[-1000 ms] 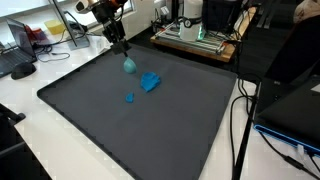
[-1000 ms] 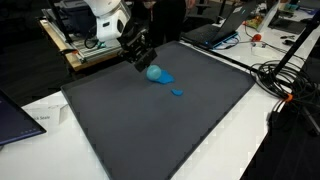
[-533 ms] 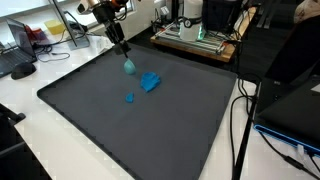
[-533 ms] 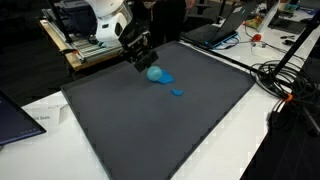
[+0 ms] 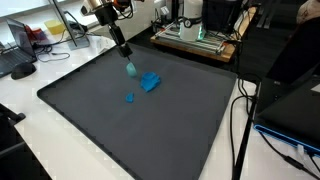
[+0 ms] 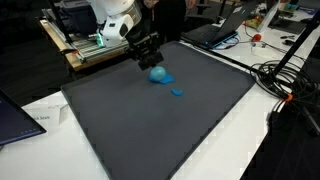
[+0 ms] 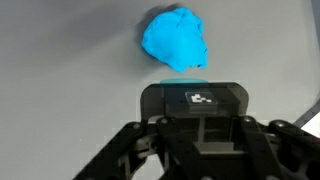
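A tool with a teal head is held in my gripper (image 5: pixel 125 58) over the far part of the black mat (image 5: pixel 150 130). The fingers hold the tool by its black block, and both exterior views show the gripper (image 6: pixel 150 60) and the teal head. A crumpled blue piece (image 5: pixel 150 82) lies on the mat just beside it, and a small blue bit (image 5: pixel 130 98) lies nearer the front. In the wrist view the crumpled blue piece (image 7: pixel 175 40) lies on the mat ahead of the gripper (image 7: pixel 198 120). The tool's marked block hides the fingertips, and only a thin teal edge (image 7: pixel 186 81) shows above it.
Lab equipment (image 5: pixel 195 35) stands behind the mat's far edge. A dark laptop (image 5: pixel 295 105) and cables (image 5: pixel 240 120) lie on the white table at one side. In an exterior view another laptop (image 6: pixel 15 110) sits by the mat's near corner, with cables (image 6: pixel 285 85) opposite.
The gripper has shifted slightly sideways over the mat, and the tool has moved with it. The two blue pieces on the mat have stayed put.
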Robot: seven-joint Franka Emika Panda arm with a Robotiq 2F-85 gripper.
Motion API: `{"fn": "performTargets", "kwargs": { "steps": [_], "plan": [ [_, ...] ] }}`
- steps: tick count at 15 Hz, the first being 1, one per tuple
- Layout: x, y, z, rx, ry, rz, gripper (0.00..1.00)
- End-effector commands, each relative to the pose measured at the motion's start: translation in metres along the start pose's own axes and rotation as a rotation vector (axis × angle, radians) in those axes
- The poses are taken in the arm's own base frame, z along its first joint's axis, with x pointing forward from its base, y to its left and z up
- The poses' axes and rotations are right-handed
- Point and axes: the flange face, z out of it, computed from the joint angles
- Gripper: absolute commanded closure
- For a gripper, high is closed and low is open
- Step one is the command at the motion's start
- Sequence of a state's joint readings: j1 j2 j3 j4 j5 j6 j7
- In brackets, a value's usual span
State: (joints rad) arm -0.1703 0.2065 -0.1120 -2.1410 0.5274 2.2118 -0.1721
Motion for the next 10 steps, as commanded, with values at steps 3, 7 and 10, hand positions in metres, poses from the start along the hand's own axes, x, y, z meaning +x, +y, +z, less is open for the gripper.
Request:
{"fn": "performTargets", "kwargs": {
  "steps": [3,7,10],
  "plan": [
    [0.004,-0.028,-0.003,-0.077,0.037,0.134,0.79],
    [0.009,-0.048,-0.007,-0.137,0.069,0.210,0.79],
    [0.013,-0.062,-0.009,-0.176,0.091,0.248,0.79]
  ]
}}
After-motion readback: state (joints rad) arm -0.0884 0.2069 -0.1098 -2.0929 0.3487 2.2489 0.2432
